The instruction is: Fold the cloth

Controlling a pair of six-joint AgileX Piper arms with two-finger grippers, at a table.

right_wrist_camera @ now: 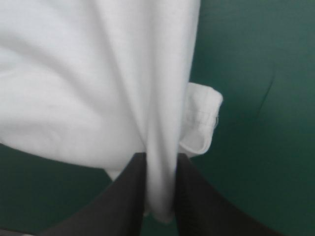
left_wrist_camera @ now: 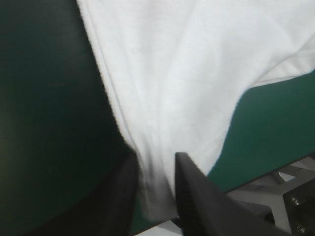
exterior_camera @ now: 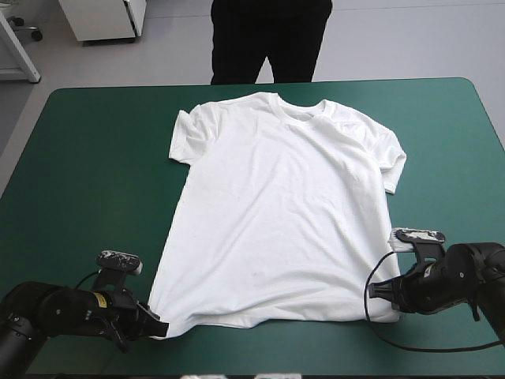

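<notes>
The white T-shirt lies spread flat on the teal-green table, collar toward the far edge, hem toward the near edge. My left gripper is opening at the hem's near-left corner, and in the left wrist view the T-shirt runs down between the black fingers. At the near-right corner my right gripper is opening on the hem; the T-shirt is gathered into a fold between its fingers. A small hemmed flap sticks out beside that fold.
Bare teal-green cover stretches wide on the T-shirt's left, with a narrower strip on its right. The near table edge lies close behind the left gripper.
</notes>
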